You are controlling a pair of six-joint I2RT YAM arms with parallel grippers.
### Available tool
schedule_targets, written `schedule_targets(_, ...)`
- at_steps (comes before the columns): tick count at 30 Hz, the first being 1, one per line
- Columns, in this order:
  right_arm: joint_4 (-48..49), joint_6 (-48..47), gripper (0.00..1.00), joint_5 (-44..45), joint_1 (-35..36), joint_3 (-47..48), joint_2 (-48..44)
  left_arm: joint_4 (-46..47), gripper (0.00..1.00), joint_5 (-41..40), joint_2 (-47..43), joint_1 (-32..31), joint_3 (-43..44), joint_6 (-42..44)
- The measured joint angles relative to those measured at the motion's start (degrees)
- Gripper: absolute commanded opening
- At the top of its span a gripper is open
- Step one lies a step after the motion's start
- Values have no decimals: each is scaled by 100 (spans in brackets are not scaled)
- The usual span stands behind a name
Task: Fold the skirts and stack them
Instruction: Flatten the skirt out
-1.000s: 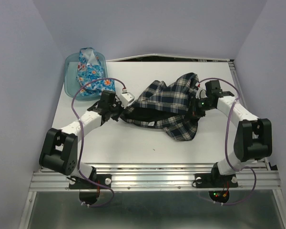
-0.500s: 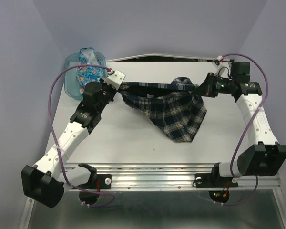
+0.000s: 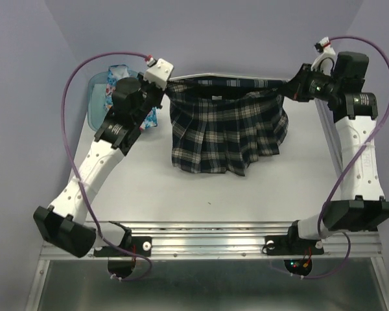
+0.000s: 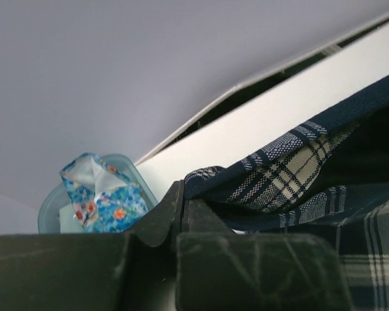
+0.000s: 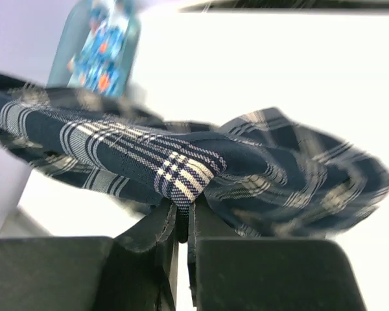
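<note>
The navy-and-white plaid skirt (image 3: 228,129) hangs spread out above the table, stretched by its waistband between both grippers. My left gripper (image 3: 166,83) is shut on the waistband's left end; the left wrist view shows the cloth (image 4: 292,175) pinched in the jaws. My right gripper (image 3: 286,87) is shut on the right end; the right wrist view shows the cloth (image 5: 181,175) pinched. The blue flowered skirt (image 3: 114,91) lies bunched in the teal bin at the back left, partly hidden by my left arm. It also shows in the left wrist view (image 4: 100,194).
The translucent teal bin (image 3: 94,97) stands at the table's back left corner. The white table (image 3: 207,194) has a metal rail along the near edge. Purple walls enclose the back and sides.
Both grippers have risen and moved apart towards the back, lifting the plaid skirt off the table. It has gone from a crumpled heap to hanging spread by its waistband.
</note>
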Motion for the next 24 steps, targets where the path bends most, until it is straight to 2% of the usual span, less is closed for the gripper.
schedule_targets(4, 337, 26, 1, 516, -76, 1029, 857, 46, 0, -109, 1261, -7, 1394, -164)
schedule_targets(8, 551, 129, 1, 863, -232, 2347, 2216, 131, 0, -378, 3073, -15, 3246, -275)
schedule_targets(9, 662, 162, 1, 929, -275, 2765, 2684, 149, 0, -525, 3696, -26, 3943, -308)
schedule_targets(13, 894, 254, 1, 1060, -358, 3171, 3390, 57, 0, -944, 5396, -48, 6041, -474)
schedule_targets(14, 920, 273, 1, 1078, -361, 3235, 3469, 87, 0, -970, 5549, -50, 6214, -492)
schedule_targets(16, 997, 289, 1, 1073, -361, 3283, 3510, 125, 0, -1067, 5646, -50, 6194, -514)
schedule_targets(19, 1246, 278, 1, 953, -361, 3265, 3353, 651, 0, -1102, 5252, -50, 5447, -498)
schedule_targets(23, 1784, 52, 1, 654, -361, 1845, 2330, 1237, 0, -758, 3663, -50, 3051, -337)
schedule_targets(24, 1897, -48, 1, 599, -361, 1488, 2107, 1342, 0, -691, 3458, -55, 2706, -297)
